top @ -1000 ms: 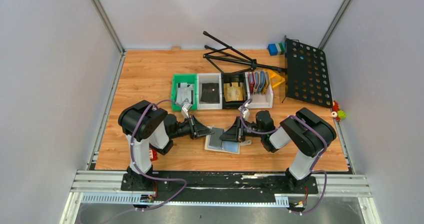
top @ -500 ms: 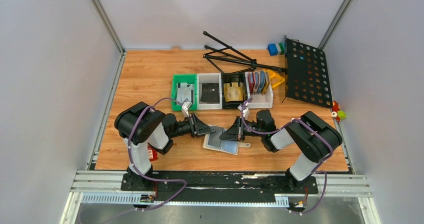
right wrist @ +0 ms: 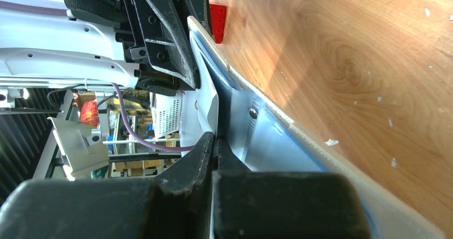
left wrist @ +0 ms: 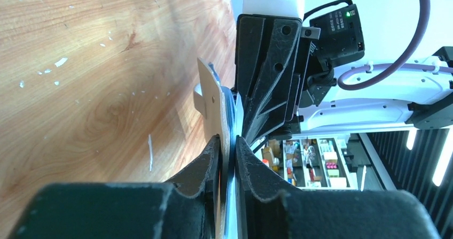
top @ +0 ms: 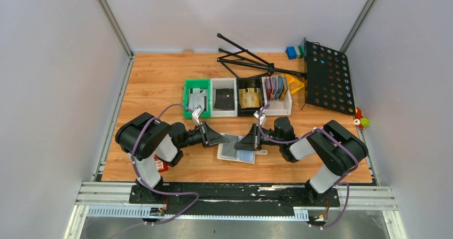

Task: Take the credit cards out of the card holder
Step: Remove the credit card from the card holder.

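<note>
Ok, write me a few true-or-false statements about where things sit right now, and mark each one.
1. The left end effector and the right end effector are both shut on the card holder. True.
2. The card holder sits inside the green bin. False: it is in front of the row of bins, between the two arms.
3. Coloured wallets stand in the rightmost bin. True.
4. The black perforated stand is at the table's far left. False: the music stand lies at the far right.
</note>
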Action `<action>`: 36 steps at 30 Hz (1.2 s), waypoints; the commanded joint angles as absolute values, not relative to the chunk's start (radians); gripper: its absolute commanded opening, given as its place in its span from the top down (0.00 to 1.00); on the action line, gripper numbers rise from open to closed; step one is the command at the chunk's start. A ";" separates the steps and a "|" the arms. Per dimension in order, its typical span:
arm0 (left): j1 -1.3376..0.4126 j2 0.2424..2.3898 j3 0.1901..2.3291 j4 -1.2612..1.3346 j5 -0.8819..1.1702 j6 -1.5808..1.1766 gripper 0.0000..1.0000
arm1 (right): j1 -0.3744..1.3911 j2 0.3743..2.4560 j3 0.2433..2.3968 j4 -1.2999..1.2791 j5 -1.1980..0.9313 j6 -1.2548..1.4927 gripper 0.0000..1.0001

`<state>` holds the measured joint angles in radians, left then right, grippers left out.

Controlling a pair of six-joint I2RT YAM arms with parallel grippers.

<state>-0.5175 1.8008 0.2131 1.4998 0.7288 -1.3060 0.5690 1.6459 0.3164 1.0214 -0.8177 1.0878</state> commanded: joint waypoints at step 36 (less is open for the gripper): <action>-0.553 1.348 0.172 1.602 0.775 -1.502 1.00 | 0.576 1.121 0.386 0.656 -0.738 1.011 0.87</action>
<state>-0.5327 1.4078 0.1745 1.4841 0.7654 -1.4479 0.5747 1.1442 0.3492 0.6857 -0.7818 1.0088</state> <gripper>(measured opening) 0.029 0.155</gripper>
